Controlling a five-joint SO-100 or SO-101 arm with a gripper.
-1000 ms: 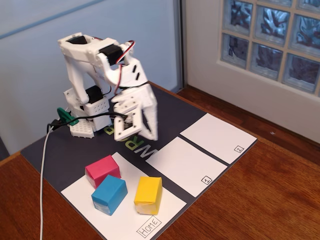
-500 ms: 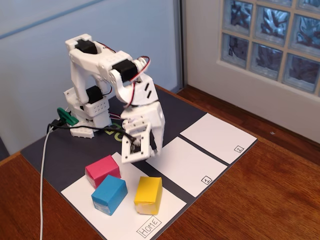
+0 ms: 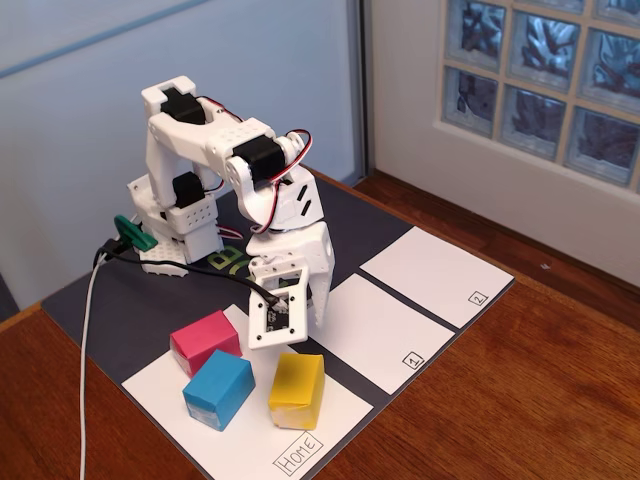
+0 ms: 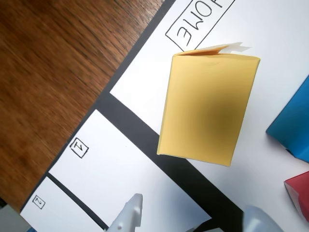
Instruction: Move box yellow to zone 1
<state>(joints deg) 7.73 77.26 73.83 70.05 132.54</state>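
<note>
fixed view: white gripper (image 3: 285, 335) poised just above the yellow box (image 3: 296, 389), which rests on the home panel (image 3: 180, 390) beside the blue block (image 3: 217, 388) and pink block (image 3: 204, 339). wrist view: both fingertips (image 4: 129, 215) spread apart, empty; zone 1 (image 4: 116, 169) lies unoccupied beside the box.

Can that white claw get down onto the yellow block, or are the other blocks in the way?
Probably yes. The gripper hangs open just above the yellow block, whose top is bare. The blue block stands apart at its side, and the pink block farther off.
</note>
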